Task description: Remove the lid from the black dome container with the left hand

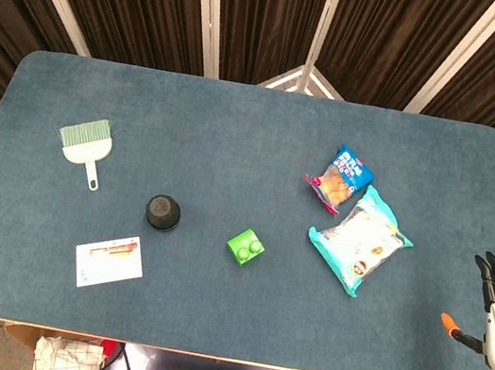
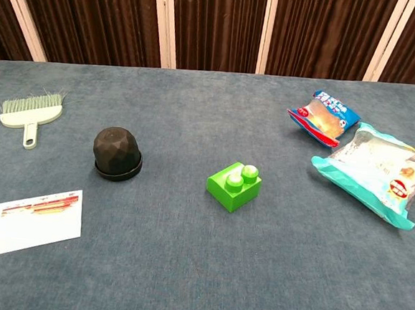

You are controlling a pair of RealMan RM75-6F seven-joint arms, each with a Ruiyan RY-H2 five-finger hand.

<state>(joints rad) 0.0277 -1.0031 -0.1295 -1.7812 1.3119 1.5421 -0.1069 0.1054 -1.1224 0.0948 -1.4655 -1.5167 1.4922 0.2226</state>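
Your head view is looking steeply down from high above the near edge, taking in the whole table [image 1: 235, 145]. Your chest view is sitting lower and closer, facing the curtains [image 2: 217, 26]. Both are sharing the tabletop's middle.

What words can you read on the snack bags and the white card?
Small blue snack bag: has printing, too blurred to read.
Big teal bag: a red logo and pictures, letters too small to read.
White card: red and yellow stripes with tiny print, unreadable.
Black dome container, green block and brush: no writing visible.
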